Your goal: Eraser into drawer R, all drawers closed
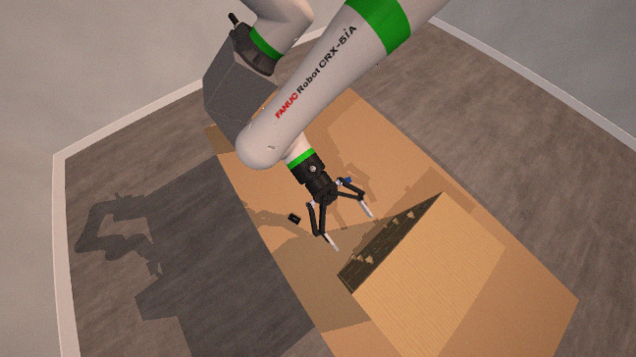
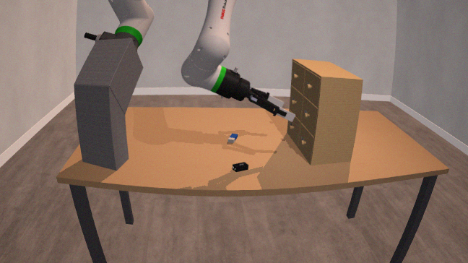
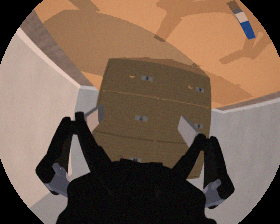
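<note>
Room lies open across the middle of the curved wooden table (image 2: 397, 172): between the grey slanted pedestal block (image 2: 105, 107) at the left end and the small wooden chest of six dark-fronted drawers (image 2: 336, 114) toward the right end, only two small things lie on the top. My black two-finger gripper (image 2: 287, 114) hangs above the table, tilted down and pointing at the chest's front, jaws spread as wide as they go with nothing between them. In the exterior view my pale fingertips (image 2: 289, 116) sit just short of the drawer fronts, about level with the middle row; whether they touch I cannot tell. From the wrist view the chest front fills the gap between my fingers, all drawers looking flush with small knobs. I cannot read any letter on them.

The small blue-and-white eraser (image 2: 232, 138) lies on the table top behind me, near the middle of the surface, well apart from the chest and from every edge. A small black box-like object (image 2: 240, 166) lies nearer the front edge, apart from the eraser. Neither stands between me and the chest. The chest stands well in from the right end, with bare top before its drawer fronts.
</note>
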`<action>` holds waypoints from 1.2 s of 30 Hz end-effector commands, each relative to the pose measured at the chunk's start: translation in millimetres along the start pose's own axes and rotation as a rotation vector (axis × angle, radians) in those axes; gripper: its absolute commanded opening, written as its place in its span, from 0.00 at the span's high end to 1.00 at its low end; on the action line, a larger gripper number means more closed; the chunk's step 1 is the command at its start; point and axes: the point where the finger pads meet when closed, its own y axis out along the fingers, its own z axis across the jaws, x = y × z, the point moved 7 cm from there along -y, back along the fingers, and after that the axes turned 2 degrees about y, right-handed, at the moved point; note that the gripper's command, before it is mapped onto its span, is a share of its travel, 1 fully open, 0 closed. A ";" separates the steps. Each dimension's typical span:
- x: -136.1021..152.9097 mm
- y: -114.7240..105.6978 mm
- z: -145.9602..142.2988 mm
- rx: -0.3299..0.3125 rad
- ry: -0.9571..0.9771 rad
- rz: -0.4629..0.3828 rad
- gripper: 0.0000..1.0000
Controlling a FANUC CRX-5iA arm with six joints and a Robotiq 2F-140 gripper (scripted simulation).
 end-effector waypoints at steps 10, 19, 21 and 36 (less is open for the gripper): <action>-8.0 8.2 1.6 0.012 0.002 -0.071 0.00; -15.9 11.7 1.4 0.012 0.002 -0.071 0.00; -21.8 14.4 1.2 0.012 0.002 -0.071 0.00; -76.5 38.8 -0.4 0.012 0.002 -0.071 0.00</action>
